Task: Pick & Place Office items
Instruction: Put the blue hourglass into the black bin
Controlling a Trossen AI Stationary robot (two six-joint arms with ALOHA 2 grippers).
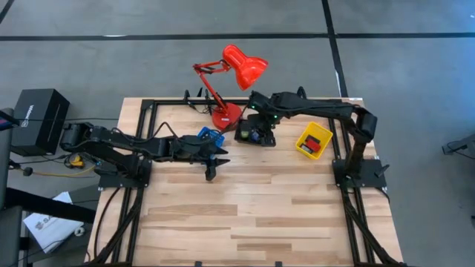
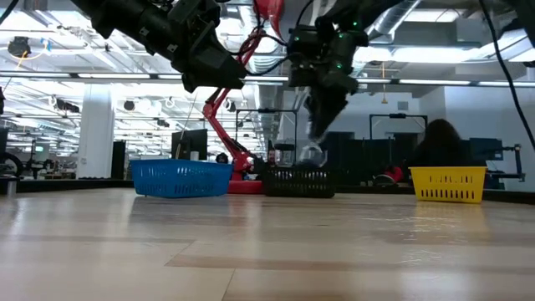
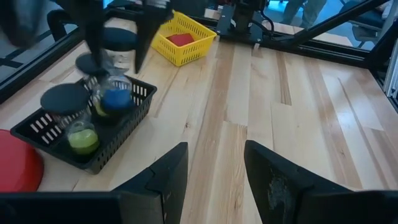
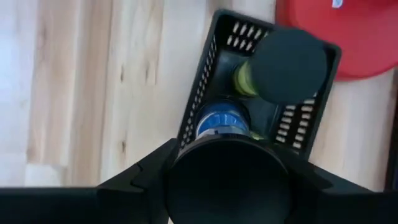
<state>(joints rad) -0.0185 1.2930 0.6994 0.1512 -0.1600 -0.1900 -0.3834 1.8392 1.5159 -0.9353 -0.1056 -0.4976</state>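
Right gripper (image 4: 227, 163), jaws clamped on a black-capped clear jar (image 4: 225, 180), hovers over the black mesh bin (image 4: 205, 93). Lower it straight beside the jars already inside before letting go. Left gripper (image 3: 214, 180) waits half open, empty.

Right gripper (image 1: 260, 132) hangs over the black bin (image 1: 251, 135).

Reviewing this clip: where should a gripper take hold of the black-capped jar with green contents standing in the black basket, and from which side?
Grip the black-capped jar across its round black cap, coming straight down from above. It stands upright, and the black basket walls and neighbouring jars block its lower sides; only the cap and upper body are exposed.
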